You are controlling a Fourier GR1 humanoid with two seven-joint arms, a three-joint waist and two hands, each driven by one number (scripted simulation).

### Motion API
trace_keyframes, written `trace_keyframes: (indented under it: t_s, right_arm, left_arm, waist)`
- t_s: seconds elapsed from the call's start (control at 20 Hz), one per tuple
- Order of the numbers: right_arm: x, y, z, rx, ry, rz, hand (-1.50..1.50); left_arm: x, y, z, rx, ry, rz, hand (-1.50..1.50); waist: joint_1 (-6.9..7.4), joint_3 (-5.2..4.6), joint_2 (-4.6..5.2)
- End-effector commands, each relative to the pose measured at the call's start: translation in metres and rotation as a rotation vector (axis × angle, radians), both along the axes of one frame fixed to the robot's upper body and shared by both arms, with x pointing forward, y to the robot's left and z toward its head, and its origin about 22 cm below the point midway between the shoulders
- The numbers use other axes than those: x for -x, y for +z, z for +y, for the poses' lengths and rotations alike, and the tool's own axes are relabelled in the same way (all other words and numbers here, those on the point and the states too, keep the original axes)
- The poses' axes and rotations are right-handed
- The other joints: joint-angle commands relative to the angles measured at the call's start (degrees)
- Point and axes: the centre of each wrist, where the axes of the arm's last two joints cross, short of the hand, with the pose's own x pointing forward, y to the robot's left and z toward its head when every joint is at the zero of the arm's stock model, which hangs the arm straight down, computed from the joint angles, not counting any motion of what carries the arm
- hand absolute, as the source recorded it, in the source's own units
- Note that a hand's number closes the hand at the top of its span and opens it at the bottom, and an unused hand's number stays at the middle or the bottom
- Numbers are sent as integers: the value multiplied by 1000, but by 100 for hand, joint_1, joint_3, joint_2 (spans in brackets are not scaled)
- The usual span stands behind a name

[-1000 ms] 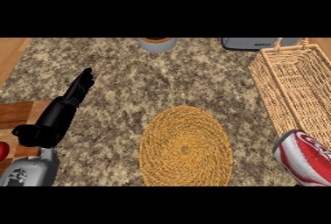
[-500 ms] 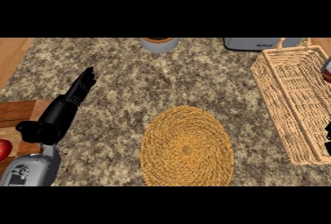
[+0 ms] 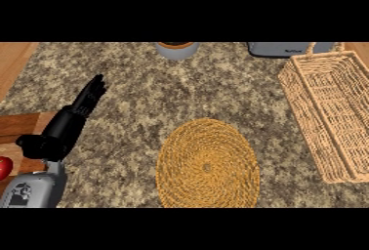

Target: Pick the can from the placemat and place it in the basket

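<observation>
A round woven placemat point(image 3: 207, 163) lies on the speckled counter at lower centre, with nothing on it. To the right stands a long wicker basket point(image 3: 311, 122) with a handle at its far end; the part of its inside that shows holds nothing. No can appears anywhere in the head view. My left hand point(image 3: 69, 124) rests at the left, well apart from the placemat, open with straight fingers pointing up and away. My right hand is out of the frame.
A grey pot with a brown top point(image 3: 176, 49) stands at the counter's far edge. Right of it, behind the basket, is a grey appliance point(image 3: 284, 49). A wooden board point(image 3: 18, 127) and a red object point(image 3: 4, 167) sit at the left edge.
The red and white object at the lower right a second ago has gone from view, as has the dark shape at the right edge. The left hand has stayed put.
</observation>
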Motion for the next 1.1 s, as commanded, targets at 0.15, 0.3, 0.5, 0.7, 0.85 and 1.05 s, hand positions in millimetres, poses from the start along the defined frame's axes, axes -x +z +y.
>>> trace_keyframes:
  t_s: [0.15,0.3,0.5,0.7,0.85,1.05]
  right_arm:
    - [-30,-34,-63,22,-11,-70,150]
    - [-63,-23,-56,62,-40,-93,150]
    - [-67,-63,-67,-143,-92,-137,-150]
    - [-93,-58,-58,-60,-49,-148,-150]
    - [-90,-40,-87,-56,-40,-159,-150]
    - [-89,-32,-96,-128,6,-195,-150]
  left_arm:
    - [0,1,15,3,9,-4,0]
    - [0,-12,-5,-8,7,13,0]
    - [0,-6,10,-10,14,28,0]
    - [3,-19,9,-4,16,-20,0]
    - [7,1,-14,9,10,8,0]
    - [3,-5,9,-1,28,29,0]
  waist:
    - [-24,-5,-12]
    - [31,-9,-2]
    - [-29,-6,-16]
    - [-31,-10,-16]
    - [-36,-7,-25]
    - [-82,-9,-31]
